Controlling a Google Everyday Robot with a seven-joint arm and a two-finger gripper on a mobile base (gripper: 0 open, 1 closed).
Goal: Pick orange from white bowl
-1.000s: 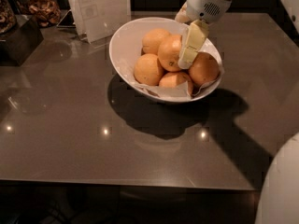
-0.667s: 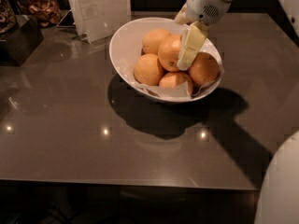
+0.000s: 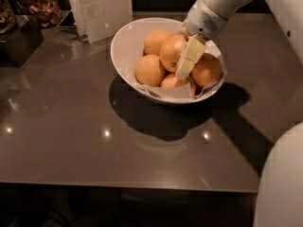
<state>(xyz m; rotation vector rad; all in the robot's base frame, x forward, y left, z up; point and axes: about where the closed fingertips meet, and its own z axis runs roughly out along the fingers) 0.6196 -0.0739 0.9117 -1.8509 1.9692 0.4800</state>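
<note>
I'm grasping: my gripper [image 3: 188,60] sits at the orange's [image 3: 170,51] 3 o'clock in the bowl [image 3: 121,46]; I cannot tell if it's closed; next, lift straight up.

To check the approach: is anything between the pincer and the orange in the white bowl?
Nothing visible is. The pincer is inside the glossy white oval bowl, against the round orange fruit on top; other oranges lie beside it.
</note>
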